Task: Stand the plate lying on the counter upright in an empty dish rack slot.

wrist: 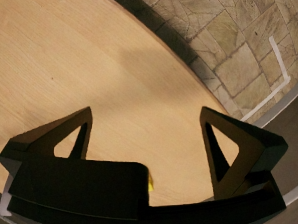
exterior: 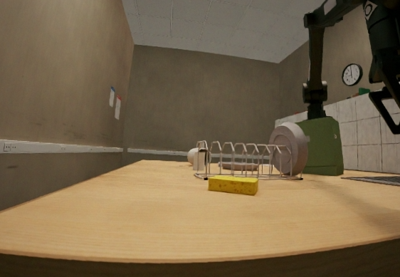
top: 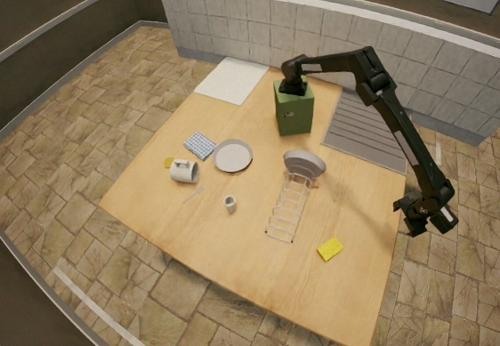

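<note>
A white plate (top: 232,155) lies flat on the wooden counter (top: 222,264), left of the wire dish rack (top: 279,237) (exterior: 277,178). In the exterior view this plate (exterior: 238,166) shows low behind the rack's wires. A second grey plate (top: 304,163) (exterior: 290,147) stands upright in the rack's far end slot. The other slots are empty. My gripper (top: 407,217) (exterior: 386,108) (wrist: 146,112) is open and empty. It hangs over the counter's right edge, far from the rack and both plates.
A white mug (top: 184,171) lies on its side, with a small cup (top: 229,203), a utensil (top: 197,191) and a checked cloth (top: 199,144) nearby. A yellow sponge (top: 330,248) (exterior: 233,184) lies near the rack's front end. The arm's green base (top: 294,108) and a grey ribbed mat (top: 365,135) are at the back.
</note>
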You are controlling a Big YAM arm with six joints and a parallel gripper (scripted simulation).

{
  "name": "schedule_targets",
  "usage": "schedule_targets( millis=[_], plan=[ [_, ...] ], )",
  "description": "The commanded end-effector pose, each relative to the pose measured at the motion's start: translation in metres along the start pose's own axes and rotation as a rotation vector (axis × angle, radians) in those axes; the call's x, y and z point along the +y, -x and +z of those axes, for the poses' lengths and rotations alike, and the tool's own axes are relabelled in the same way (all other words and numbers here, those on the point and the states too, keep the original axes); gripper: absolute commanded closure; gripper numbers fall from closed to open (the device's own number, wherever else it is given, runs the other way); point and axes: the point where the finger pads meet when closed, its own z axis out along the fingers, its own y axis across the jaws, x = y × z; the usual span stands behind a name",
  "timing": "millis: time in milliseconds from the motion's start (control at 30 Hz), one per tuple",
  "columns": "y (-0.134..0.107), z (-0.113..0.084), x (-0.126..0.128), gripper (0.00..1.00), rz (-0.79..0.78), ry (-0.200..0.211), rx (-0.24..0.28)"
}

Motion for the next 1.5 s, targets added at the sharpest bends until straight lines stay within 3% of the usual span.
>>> schedule_targets(
  millis=[0, 533, 567, 867, 1033, 1100, 1133, 1467],
  plan=[
    [0.001, -0.009, -0.004, 0.0, 0.0, -0.015, -0.004],
    [0.001, -0.009, -0.004, 0.0, 0.0, -0.015, -0.004],
    [0.003, -0.017, -0.014, 0.0, 0.002, -0.038, -0.011],
    [-0.022, -0.043, -0.023, 0.0, 0.086, -0.086, -0.029],
    [-0.057, -0.08, -0.039, 0.0, 0.208, -0.165, -0.057],
    [-0.057, -0.08, -0.039, 0.0, 0.208, -0.165, -0.057],
    [-0.067, -0.09, -0.043, 0.0, 0.242, -0.187, -0.065],
    [-0.19, -0.208, -0.059, 0.0, 0.688, -0.486, -0.194]
  ],
)
